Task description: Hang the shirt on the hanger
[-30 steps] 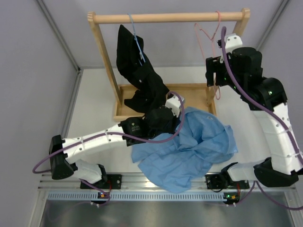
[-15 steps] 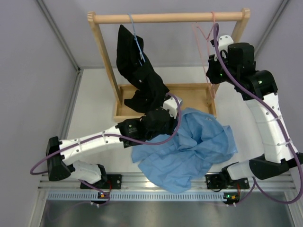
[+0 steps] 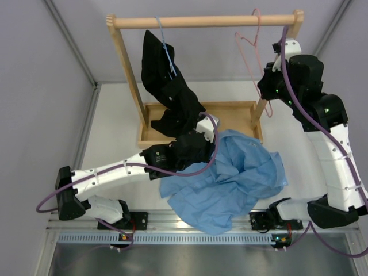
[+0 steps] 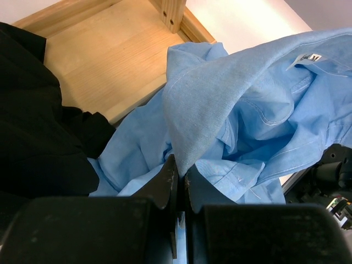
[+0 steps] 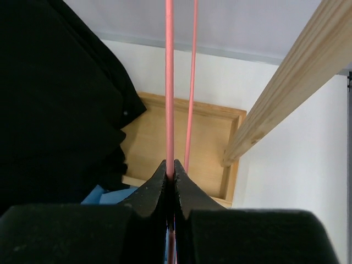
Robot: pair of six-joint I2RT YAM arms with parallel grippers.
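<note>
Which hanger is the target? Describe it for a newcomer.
Find the wooden rack at the table's back and follow its top rail rightward. The pink hanger is there, bare thin wire pinched in the right gripper; the light-blue hanger further left carries a black shirt.

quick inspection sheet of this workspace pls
surface: white table, shirt heaped on it.
job's things: shirt crumpled, not on hanger; hanger tilted, hook at rack rail.
clutter: black shirt on light-blue hanger, wooden rack.
pincers: left pincer shut on a shirt fold; right pincer shut on hanger wire.
cables: purple cables looped along both arms.
surroundings: grey walls.
</note>
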